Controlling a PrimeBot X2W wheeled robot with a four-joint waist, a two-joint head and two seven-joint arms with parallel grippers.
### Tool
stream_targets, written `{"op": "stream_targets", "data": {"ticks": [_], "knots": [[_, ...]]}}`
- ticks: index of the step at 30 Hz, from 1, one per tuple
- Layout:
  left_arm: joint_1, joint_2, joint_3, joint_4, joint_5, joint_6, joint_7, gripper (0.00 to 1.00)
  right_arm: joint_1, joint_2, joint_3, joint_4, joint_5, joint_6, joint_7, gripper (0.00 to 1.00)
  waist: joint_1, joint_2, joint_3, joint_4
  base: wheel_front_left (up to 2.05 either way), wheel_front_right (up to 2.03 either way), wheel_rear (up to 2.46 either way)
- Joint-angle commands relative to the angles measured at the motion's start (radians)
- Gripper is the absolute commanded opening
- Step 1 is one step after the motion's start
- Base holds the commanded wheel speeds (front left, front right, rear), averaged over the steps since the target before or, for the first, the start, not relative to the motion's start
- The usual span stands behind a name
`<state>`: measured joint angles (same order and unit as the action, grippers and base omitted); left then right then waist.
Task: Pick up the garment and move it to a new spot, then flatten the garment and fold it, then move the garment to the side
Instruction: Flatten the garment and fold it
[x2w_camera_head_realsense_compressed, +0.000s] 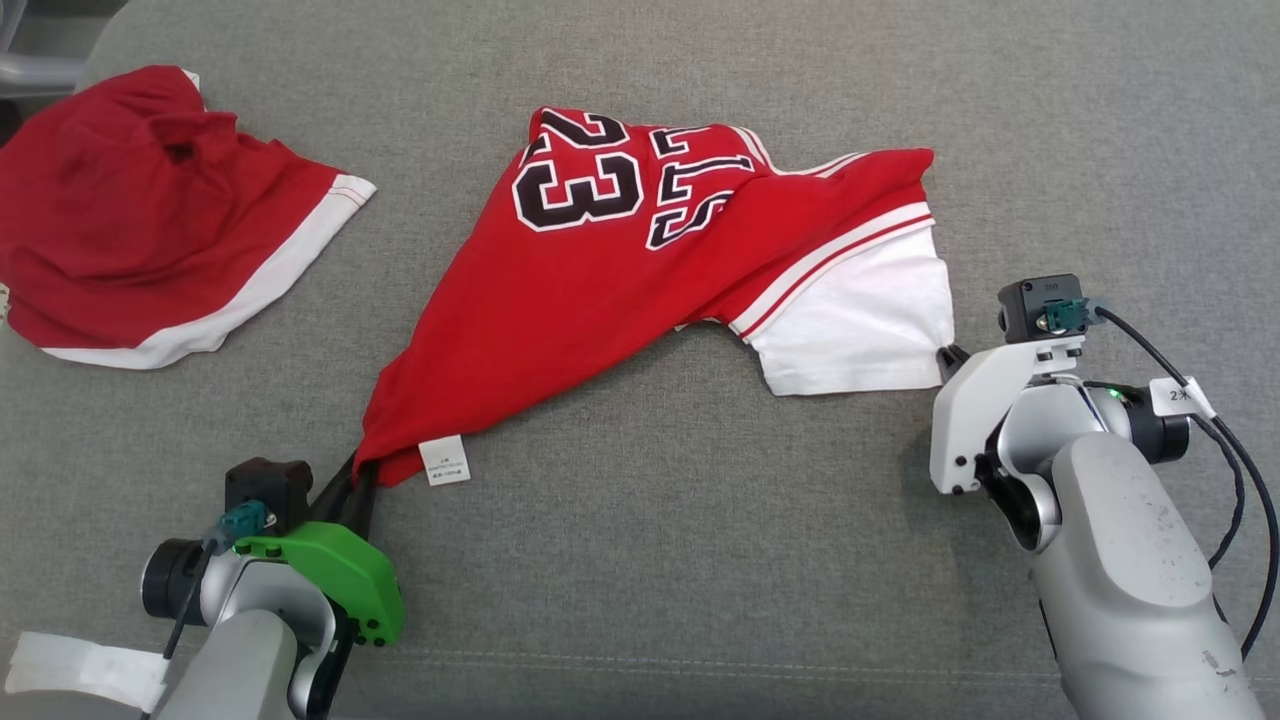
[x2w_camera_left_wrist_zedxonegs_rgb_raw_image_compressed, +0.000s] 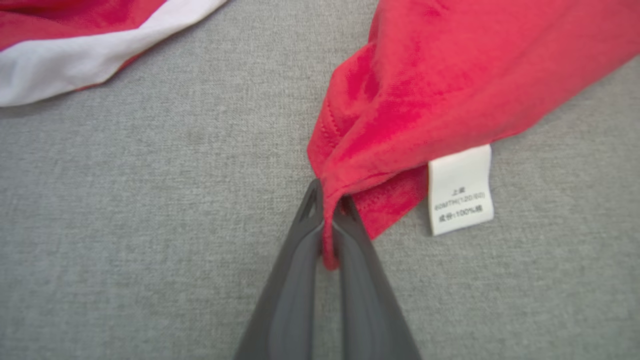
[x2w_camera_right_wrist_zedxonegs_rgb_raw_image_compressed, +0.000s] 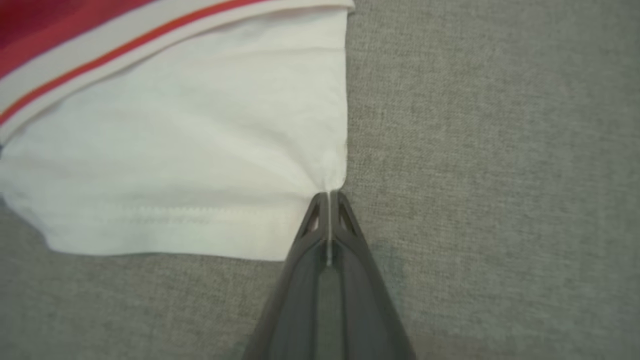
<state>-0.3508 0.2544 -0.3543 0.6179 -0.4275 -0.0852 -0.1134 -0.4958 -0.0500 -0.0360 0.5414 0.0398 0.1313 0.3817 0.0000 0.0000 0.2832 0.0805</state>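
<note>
**Head view.** A red garment (x2w_camera_head_realsense_compressed: 600, 270) lies across the middle of a grey fabric surface (x2w_camera_head_realsense_compressed: 640, 580), with its printed side up. The number 23 (x2w_camera_head_realsense_compressed: 580, 170) and black lettering edged in white sit towards its far edge. The cloth narrows to a red corner at the near left. At the right it ends in a white sleeve (x2w_camera_head_realsense_compressed: 860, 310), joined to the red body by a white band with a red stripe.

**Left wrist view.** The left claw (x2w_camera_head_realsense_compressed: 360, 475), at the near left, is clenched on the red corner. A bunched fold of red cloth is pinched between the two dark fingers and runs down between them. A white care label (x2w_camera_head_realsense_compressed: 444, 460) hangs from the hem just to the right of this grip and lies flat on the surface.

**Right wrist view.** The right claw (x2w_camera_head_realsense_compressed: 948, 356), at the right, is clenched on the near right corner of the sleeve. The fingers are pressed together with a thin edge of white cloth between them.

**Surroundings.** A second red garment (x2w_camera_head_realsense_compressed: 150, 220) with a white band lies crumpled at the far left, well apart from the first. A white strip (x2w_camera_head_realsense_compressed: 80, 670) lies at the near left corner, beside the left arm.
</note>
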Motion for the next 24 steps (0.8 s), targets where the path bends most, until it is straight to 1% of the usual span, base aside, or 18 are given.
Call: {"op": "stream_targets", "data": {"ticks": [1,4,8,9,10,11,14,19,24], "knots": [[-0.016,0.003,0.002,0.01,-0.001,0.001,-0.008,0.0,0.046,-0.002,0.001,0.025,-0.003,-0.001,0.023,0.0,0.0,0.0,-0.004,-0.002,0.0,0.0,0.0],[-0.025,0.005,0.005,0.014,0.0,0.006,-0.034,0.0,0.049,-0.002,-0.004,0.013,-0.004,-0.001,0.011,0.0,0.0,0.0,-0.016,-0.007,0.0,0.0,0.0],[-0.04,0.006,0.012,-0.008,0.001,0.016,-0.06,0.0,0.037,-0.003,-0.021,-0.024,0.023,-0.001,-0.029,0.0,0.0,0.0,-0.039,-0.015,0.0,0.0,0.0],[-0.045,0.009,0.015,-0.017,0.001,0.02,-0.067,0.0,0.029,-0.003,-0.028,-0.041,0.037,-0.001,-0.054,0.0,0.0,0.0,-0.046,-0.018,0.0,0.0,0.0],[-0.057,0.018,0.018,-0.038,0.006,0.026,-0.074,0.0,0.008,-0.002,-0.054,-0.072,0.045,-0.001,-0.111,0.0,0.0,0.0,-0.058,-0.026,0.0,0.0,0.0],[-0.064,0.022,0.02,-0.053,0.009,0.029,-0.076,0.0,0.0,-0.001,-0.064,-0.085,0.041,-0.001,-0.139,0.0,0.0,0.0,-0.065,-0.031,0.0,0.0,0.0],[-0.085,0.04,0.026,-0.1,0.012,0.038,-0.068,0.0,-0.028,-0.002,-0.091,-0.116,0.051,-0.001,-0.196,0.0,0.0,0.0,-0.083,-0.046,0.0,0.0,0.0],[-0.136,0.075,0.026,-0.203,0.026,0.043,-0.031,0.0,-0.09,-0.002,-0.096,-0.16,0.075,-0.001,-0.206,0.0,0.0,0.0,-0.097,-0.081,0.0,0.0,0.0],[-0.217,0.123,0.026,-0.294,0.044,0.037,0.027,0.0,-0.195,-0.005,-0.092,-0.195,0.003,-0.001,-0.183,0.0,0.0,0.0,-0.098,-0.126,0.0,0.0,0.0]]}}
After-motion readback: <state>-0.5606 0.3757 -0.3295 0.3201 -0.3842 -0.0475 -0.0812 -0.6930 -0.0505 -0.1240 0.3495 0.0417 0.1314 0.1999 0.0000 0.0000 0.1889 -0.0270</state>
